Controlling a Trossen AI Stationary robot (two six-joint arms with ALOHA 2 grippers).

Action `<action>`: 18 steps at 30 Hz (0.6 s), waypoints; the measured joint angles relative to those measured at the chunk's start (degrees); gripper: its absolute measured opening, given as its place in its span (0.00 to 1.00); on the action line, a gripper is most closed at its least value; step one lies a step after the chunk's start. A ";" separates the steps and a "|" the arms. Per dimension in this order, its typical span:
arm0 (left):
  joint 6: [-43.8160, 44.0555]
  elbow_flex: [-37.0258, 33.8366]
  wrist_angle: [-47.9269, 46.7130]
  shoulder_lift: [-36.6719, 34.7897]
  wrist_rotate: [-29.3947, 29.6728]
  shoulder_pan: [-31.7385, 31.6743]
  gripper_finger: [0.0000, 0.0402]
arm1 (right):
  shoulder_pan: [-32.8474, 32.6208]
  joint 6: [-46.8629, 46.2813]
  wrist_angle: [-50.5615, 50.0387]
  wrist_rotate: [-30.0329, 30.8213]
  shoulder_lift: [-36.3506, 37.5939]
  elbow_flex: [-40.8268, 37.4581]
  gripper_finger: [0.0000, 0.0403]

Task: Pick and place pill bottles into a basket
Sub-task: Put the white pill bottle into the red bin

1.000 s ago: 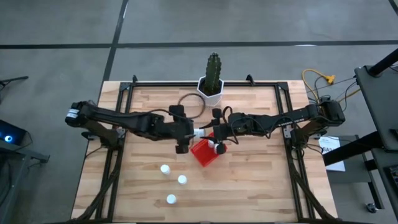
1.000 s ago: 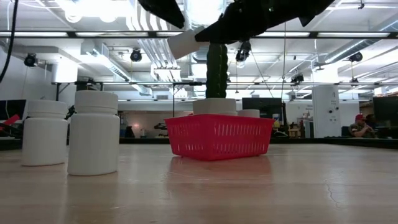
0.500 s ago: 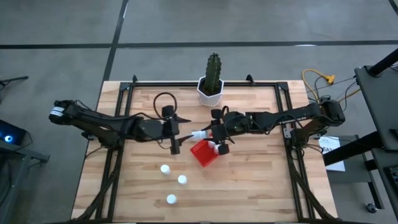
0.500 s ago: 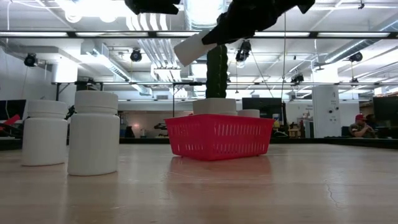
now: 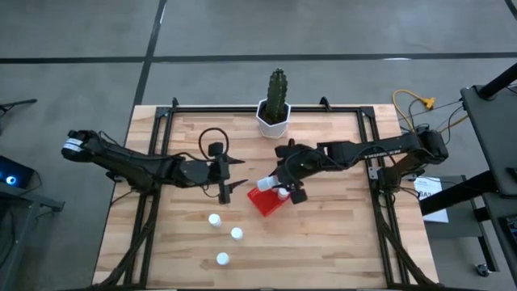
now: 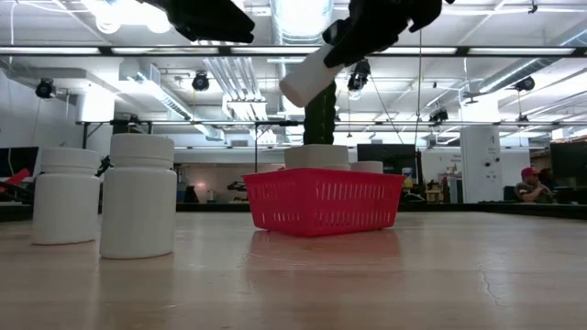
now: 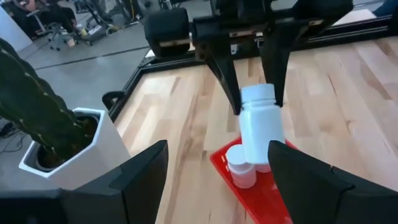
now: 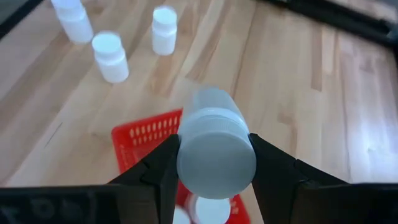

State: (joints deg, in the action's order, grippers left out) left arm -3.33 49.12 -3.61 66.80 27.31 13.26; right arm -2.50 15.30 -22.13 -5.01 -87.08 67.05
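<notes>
My right gripper (image 5: 279, 183) is shut on a white pill bottle (image 5: 265, 184) above the red basket (image 5: 262, 204), which stands mid-table. Two more bottles (image 7: 239, 165) stand inside the basket; their tops show over its rim in the low view (image 6: 316, 156). Three bottles (image 5: 214, 219) (image 5: 237, 234) (image 5: 222, 259) stand upright on the table, nearer its front edge. My left gripper (image 5: 234, 183) is open and empty, just left of the basket and facing the held bottle. My right gripper pinches the bottle at its cap end (image 7: 258, 94) between its two fingers (image 7: 227, 74), one on each side. The fingers come slanting down from the table's right. The bottle sticks out beyond the fingertips, tilted with its free end (image 6: 295, 90) lower, clear above the basket.
A white faceted pot with a cactus (image 5: 273, 117) stands at the table's far edge, behind the basket. A dark cable loop (image 5: 212, 137) hangs above the table from my left arm. The wood to the right of the basket and toward the front right is bare.
My left gripper has drawn back toward the table's left edge, away from the bottle, which stays with my right gripper. My right gripper has carried the bottle toward the near edge and a little down, over the basket. The bottle now tilts more steeply.
</notes>
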 joint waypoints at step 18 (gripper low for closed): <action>1.46 -0.04 -0.42 -1.39 0.00 0.37 0.64 | -0.30 -0.06 -3.80 -4.26 -2.22 0.10 0.37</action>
State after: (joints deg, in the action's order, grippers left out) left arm -1.87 49.08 -4.03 65.41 27.31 13.63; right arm -2.80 15.25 -25.93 -9.27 -89.31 67.15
